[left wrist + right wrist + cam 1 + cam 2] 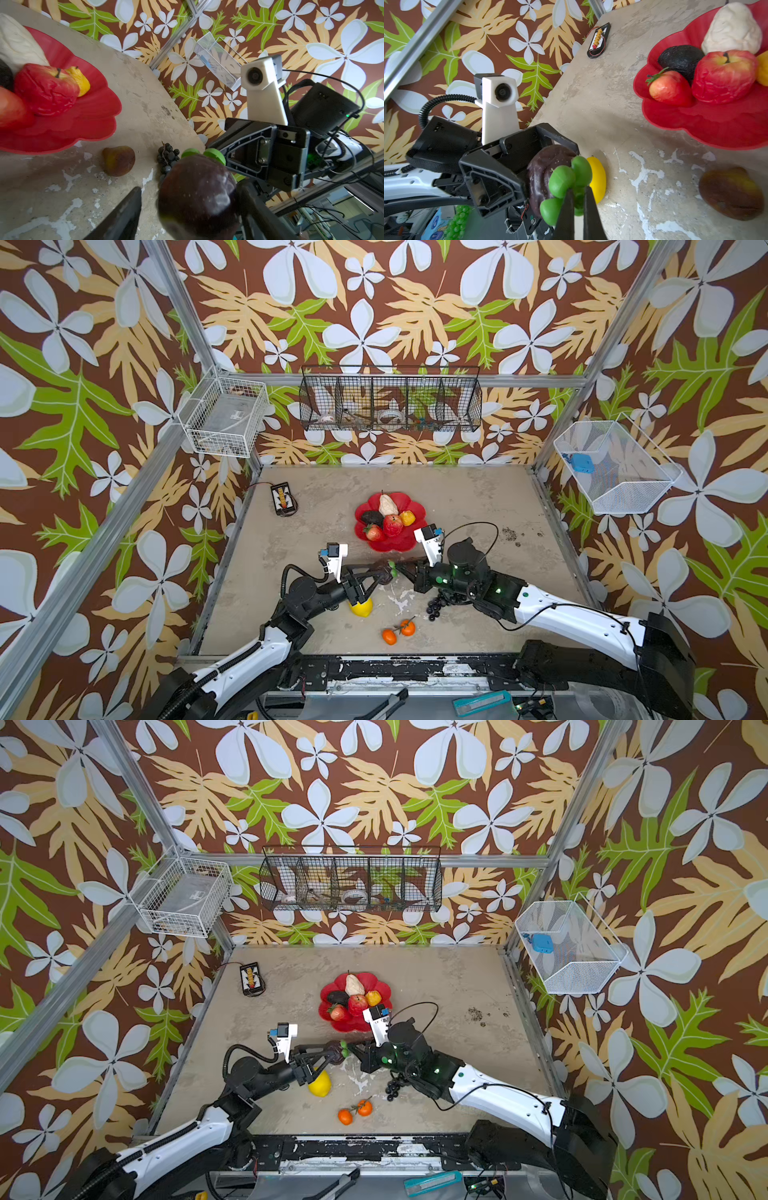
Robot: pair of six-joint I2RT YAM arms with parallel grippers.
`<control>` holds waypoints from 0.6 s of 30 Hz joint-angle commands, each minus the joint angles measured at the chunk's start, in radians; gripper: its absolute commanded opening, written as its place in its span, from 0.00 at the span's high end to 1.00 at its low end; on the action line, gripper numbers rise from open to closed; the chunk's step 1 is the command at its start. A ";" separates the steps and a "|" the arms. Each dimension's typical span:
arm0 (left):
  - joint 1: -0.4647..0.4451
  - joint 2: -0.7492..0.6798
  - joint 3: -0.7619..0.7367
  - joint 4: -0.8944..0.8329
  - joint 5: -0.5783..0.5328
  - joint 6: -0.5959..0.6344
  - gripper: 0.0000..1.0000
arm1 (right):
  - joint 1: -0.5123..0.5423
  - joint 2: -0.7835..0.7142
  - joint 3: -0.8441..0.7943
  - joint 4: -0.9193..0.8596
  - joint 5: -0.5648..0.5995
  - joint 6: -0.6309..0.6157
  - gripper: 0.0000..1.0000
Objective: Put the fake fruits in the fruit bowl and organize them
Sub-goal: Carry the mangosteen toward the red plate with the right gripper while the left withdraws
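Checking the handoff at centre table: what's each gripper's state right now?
Left gripper: open, fingers either side of the dark purple fruit.
Right gripper: shut on the fruit's green leaves.

Bright, even, diffuse light, soft faint shadows on the table (457, 497), mild sheen on the red fruit bowl (695, 128), both top views sharp with wide-angle bending toward the edges, wrist views softer, close dark purple fruit (197, 197) blurred
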 commanded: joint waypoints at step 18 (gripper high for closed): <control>0.000 -0.329 -0.040 -0.513 -0.573 0.221 0.14 | -0.062 0.355 0.362 -0.355 0.570 -0.402 0.96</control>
